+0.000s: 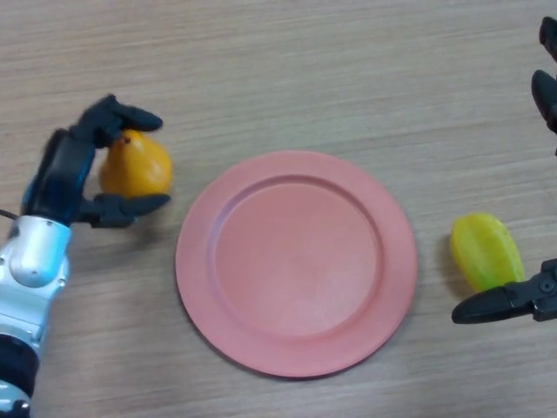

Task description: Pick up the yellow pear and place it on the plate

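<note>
A yellow-orange pear is at the left of the wooden table, beside the plate. My left hand is curled round it, with fingers over its top and the thumb under its near side. A round pink plate lies in the middle, with nothing on it. My right hand shows at the right edge, its fingers straight, with one black finger next to a yellow-green starfruit.
The yellow-green starfruit lies to the right of the plate, close to its rim. More black fingers of the right hand show at the upper right edge.
</note>
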You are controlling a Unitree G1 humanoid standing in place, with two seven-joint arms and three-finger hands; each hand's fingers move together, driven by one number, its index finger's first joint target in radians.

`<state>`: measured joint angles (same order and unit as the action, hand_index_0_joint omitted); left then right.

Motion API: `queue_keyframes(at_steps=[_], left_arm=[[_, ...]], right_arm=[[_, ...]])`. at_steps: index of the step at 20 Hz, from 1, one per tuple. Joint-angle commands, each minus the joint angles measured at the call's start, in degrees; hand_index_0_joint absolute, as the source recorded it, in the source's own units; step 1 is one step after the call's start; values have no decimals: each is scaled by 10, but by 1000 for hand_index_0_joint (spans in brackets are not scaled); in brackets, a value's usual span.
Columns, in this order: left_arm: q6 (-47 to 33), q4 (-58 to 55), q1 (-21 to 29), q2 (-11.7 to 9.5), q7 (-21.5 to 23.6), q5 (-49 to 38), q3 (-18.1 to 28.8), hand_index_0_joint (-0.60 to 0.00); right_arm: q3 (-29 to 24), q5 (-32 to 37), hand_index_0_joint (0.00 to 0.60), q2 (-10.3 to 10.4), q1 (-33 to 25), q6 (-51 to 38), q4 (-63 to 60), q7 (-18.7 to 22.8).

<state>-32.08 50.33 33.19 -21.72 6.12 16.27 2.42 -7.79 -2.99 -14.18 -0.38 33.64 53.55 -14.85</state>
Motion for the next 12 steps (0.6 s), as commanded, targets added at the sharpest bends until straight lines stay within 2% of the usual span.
queue_keyframes(at_steps=[1, 4, 5, 7, 9, 12], left_arm=[[-7, -124, -3, -29, 14, -51, 43, -600], [80, -282, -62, -3, -39, -81, 35, -600], [135, -359, -93, 24, -83, -128, 26, -600], [195, -438, -121, 49, -112, -121, -1, -600], [306, -516, -153, 76, -172, -134, -29, -600], [310, -504, -167, 100, -184, -92, -63, -600]], right_arm=[[-20, -16, 0, -14, -18, -42, 37, 15], [-23, -8, 0, -12, -18, -49, 37, 14], [-22, -7, 0, -12, -14, -58, 31, 15], [-25, 3, 0, -10, -12, -53, 31, 14], [-22, 9, 0, -10, -10, -42, 31, 14], [-22, 13, 0, -12, -12, -41, 30, 11]])
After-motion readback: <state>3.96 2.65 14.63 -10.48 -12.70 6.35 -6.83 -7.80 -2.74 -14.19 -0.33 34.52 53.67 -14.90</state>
